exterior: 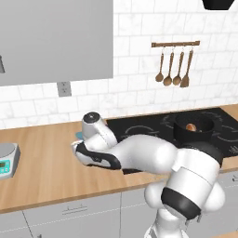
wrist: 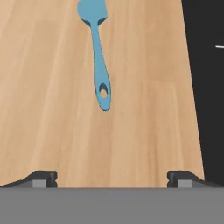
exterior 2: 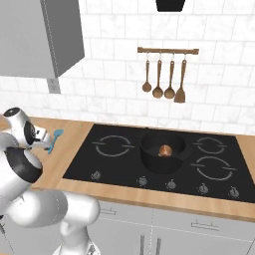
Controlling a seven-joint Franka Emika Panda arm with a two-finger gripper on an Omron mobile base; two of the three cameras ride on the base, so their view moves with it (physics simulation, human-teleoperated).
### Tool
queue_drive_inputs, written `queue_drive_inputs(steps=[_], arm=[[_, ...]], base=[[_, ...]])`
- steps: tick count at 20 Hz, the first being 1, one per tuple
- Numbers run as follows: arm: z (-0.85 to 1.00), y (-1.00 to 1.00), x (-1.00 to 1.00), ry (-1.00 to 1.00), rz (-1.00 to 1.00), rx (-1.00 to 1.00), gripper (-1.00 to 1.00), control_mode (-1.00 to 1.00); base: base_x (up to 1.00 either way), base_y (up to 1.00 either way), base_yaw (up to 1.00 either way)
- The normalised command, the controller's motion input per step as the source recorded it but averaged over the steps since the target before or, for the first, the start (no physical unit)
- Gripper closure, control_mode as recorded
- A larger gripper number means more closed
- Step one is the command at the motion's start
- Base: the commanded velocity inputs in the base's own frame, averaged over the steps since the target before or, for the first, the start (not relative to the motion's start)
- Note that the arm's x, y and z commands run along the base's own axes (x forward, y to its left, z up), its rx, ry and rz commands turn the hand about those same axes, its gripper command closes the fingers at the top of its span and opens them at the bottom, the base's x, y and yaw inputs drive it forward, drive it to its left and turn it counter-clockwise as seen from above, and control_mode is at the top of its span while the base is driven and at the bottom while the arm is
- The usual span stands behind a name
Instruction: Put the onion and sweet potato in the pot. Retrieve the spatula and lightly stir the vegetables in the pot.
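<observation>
The teal-blue spatula (wrist: pixel 99 57) lies flat on the wooden counter, head pointing away, its handle end with a hole nearest my fingers. My gripper (wrist: pixel 111 177) hangs above the counter just short of that handle, open, fingertips wide apart with nothing between them. From the right base view the spatula (exterior 2: pixel 56 135) peeks out beside my hand, left of the stove. The dark pot (exterior: pixel 193 126) (exterior 2: pixel 162 149) stands on the hob with a reddish-brown lump (exterior 2: pixel 165 150) inside. I cannot make out a pale one.
The black cooktop (exterior 2: pixel 114 149) (wrist: pixel 205 87) borders the counter right beside the spatula. Wooden spoons and a turner (exterior 2: pixel 164 79) hang on the wall rail. A kitchen scale (exterior: pixel 7 160) sits at the far left, under an upper cabinet (exterior: pixel 56 37).
</observation>
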Motion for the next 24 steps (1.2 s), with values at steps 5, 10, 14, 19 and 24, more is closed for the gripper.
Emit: queue_drive_inputs(steps=[5,10,14,19,24], arm=[[-0.44,0.08,0.53,0.01,0.00,0.00,-1.00,-1.00],[-0.34,0.15,0.65,0.01,0.00,0.00,-1.00,-1.00],[-0.29,0.25,0.58,0.03,0.00,0.00,-1.00,-1.00],[-0.29,0.29,0.37,0.06,0.00,0.00,-1.00,-1.00],[-0.30,0.06,0.09,0.04,-0.01,-0.03,1.00,-1.00]], base=[[0.00,0.00,0.00],[0.00,0.00,0.00],[0.00,0.00,0.00],[0.00,0.00,0.00],[0.00,0.00,0.00]])
